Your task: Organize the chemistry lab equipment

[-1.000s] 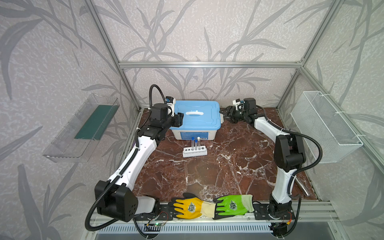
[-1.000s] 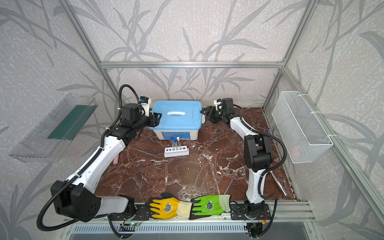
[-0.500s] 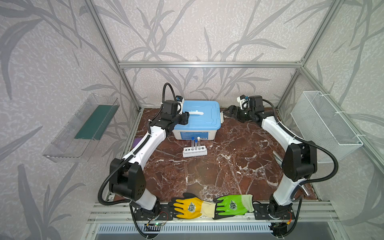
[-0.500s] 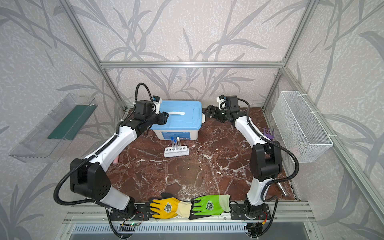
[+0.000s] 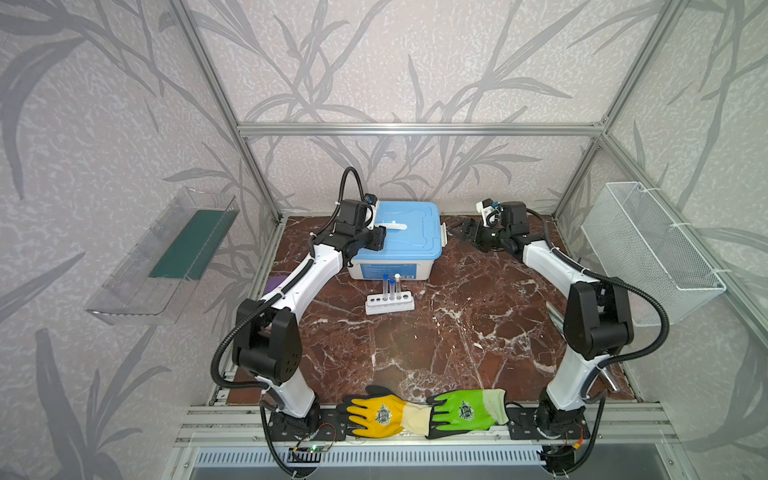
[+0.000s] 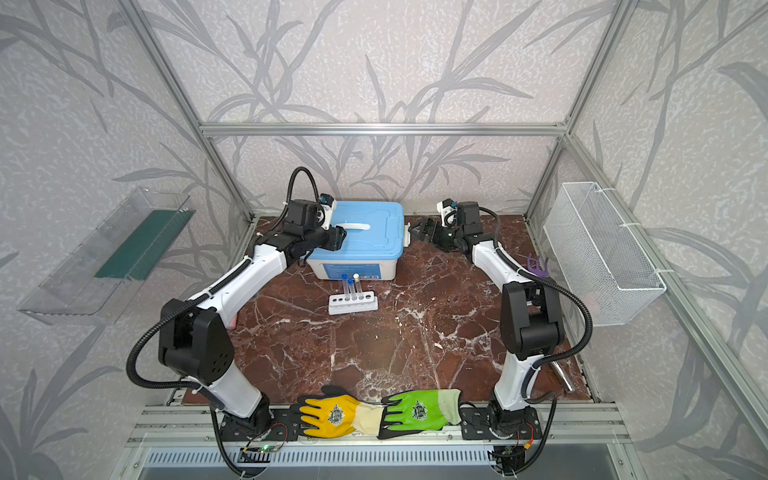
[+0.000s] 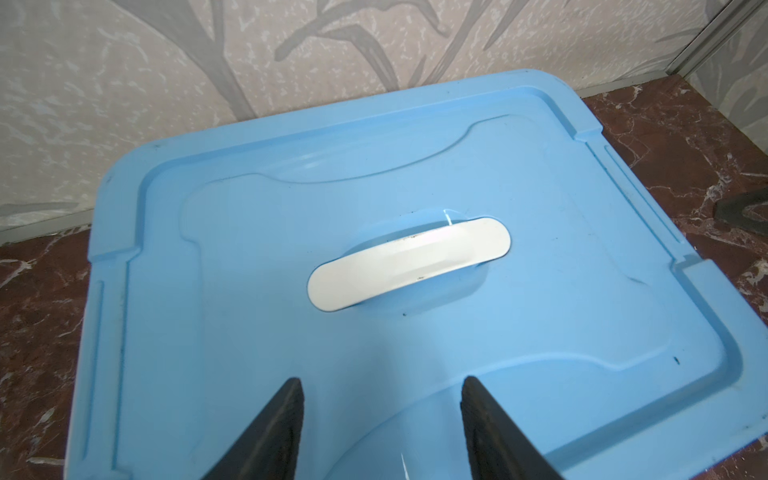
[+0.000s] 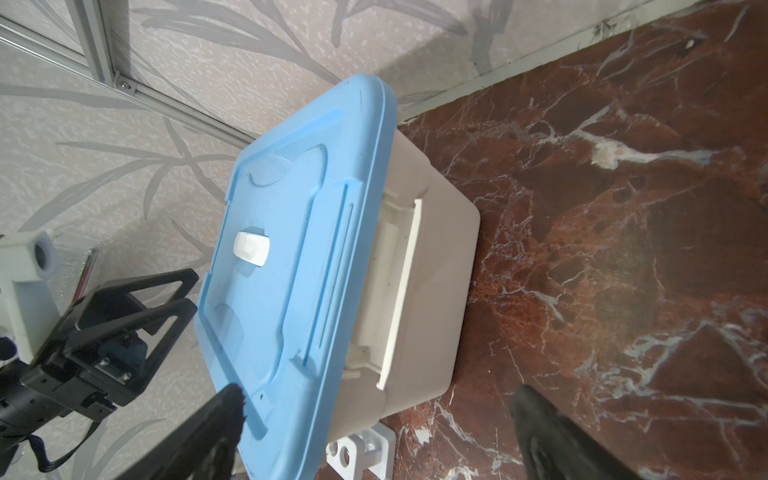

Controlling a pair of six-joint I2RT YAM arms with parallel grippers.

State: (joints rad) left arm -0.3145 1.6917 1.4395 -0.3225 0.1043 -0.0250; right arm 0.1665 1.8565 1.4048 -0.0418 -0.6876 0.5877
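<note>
At the near edge, a yellow glove [image 5: 380, 415] and a green glove [image 5: 465, 411] lie flat with the green one's fingers at the yellow one's cuff, across the metal rail between the two arm bases. Beyond them spreads a red-brown marble desk [image 5: 436, 345], bare across its middle. Farther back, near the centre, stands the white rack [image 5: 390, 303], its long side facing the viewer, holding three test tubes [image 5: 391, 286] upright in neighbouring holes; two have blue caps and one a white cap. Open holes show on either side of them. Just behind the rack sits a white storage box [image 5: 388, 270], closed by a blue lid [image 5: 409, 237] with a white handle [image 5: 390, 225] lying flat at its centre. The left gripper [image 5: 376, 239] hovers over the left end of the lid; in the left wrist view its jaws stand moderately apart with only blue lid between them, holding nothing [image 7: 380, 382]. The right gripper [image 5: 459, 228] is at the box's right end, with its jaws spread wide and empty [image 8: 378, 395]; in the right wrist view one tip overlaps the lid's edge, and the box's white side latch [image 8: 399, 291] lies ahead of them. In a top view a purple rake [image 6: 536, 264] peeks out behind the right arm. A clear shelf [image 5: 166, 257] hangs on the left wall and a white wire basket [image 5: 648, 249] on the right wall.
</note>
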